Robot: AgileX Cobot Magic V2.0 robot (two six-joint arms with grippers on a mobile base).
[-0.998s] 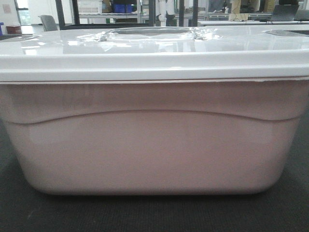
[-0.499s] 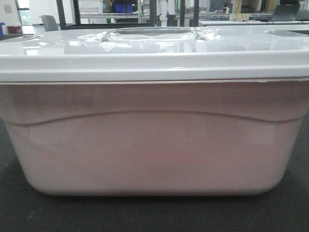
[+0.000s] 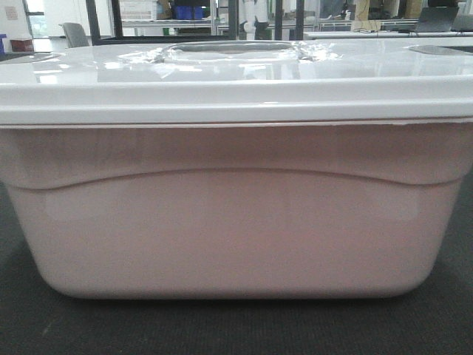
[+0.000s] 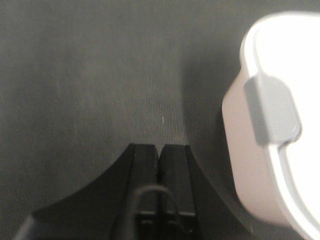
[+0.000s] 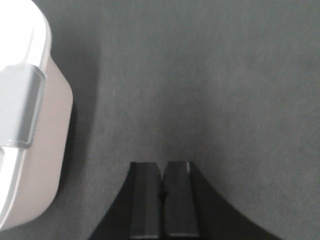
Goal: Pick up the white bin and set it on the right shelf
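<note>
The white bin [image 3: 236, 222] fills the front view: a translucent pinkish tub with a curved moulded line and a glossy white lid [image 3: 236, 78], standing on dark carpet. Its left end with a grey latch [image 4: 272, 110] shows at the right of the left wrist view. My left gripper [image 4: 160, 147] hangs shut over the carpet, left of the bin and apart from it. In the right wrist view the bin's other end [image 5: 40, 150] and its latch [image 5: 22, 107] lie at the left. My right gripper [image 5: 161, 164] is shut, to the right of the bin, holding nothing. The right shelf is out of view.
Dark grey carpet [image 3: 236, 325] lies under and around the bin. Far behind it are black uprights [image 3: 233, 18], white tables [image 3: 384, 33], a grey chair [image 3: 74, 33] and blue bins [image 3: 188, 12].
The front view is practically unchanged, and the background sits as before in frame. The bin has not moved.
</note>
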